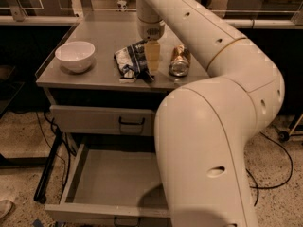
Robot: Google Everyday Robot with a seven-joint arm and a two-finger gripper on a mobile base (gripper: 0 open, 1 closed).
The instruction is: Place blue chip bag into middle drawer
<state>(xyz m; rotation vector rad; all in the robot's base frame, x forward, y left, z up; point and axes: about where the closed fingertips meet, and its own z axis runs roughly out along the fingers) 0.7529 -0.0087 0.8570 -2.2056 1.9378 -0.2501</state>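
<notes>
The blue chip bag (129,60), crinkled dark blue and white, lies flat on the grey tabletop between the bowl and the can. My gripper (150,66) reaches straight down from the arm's wrist (150,25) to just above the bag's right edge. The middle drawer (106,178) stands pulled out below the table, its flat grey tray bare, its black handle (127,220) at the front edge. My arm's large white elbow (208,150) hides the drawer's right side.
A white bowl (75,56) sits at the table's left. A copper-coloured can (179,60) lies just right of the gripper. The upper drawer front (94,119) with its black handle is closed. Cables and a black stand leg (49,169) run along the floor at left.
</notes>
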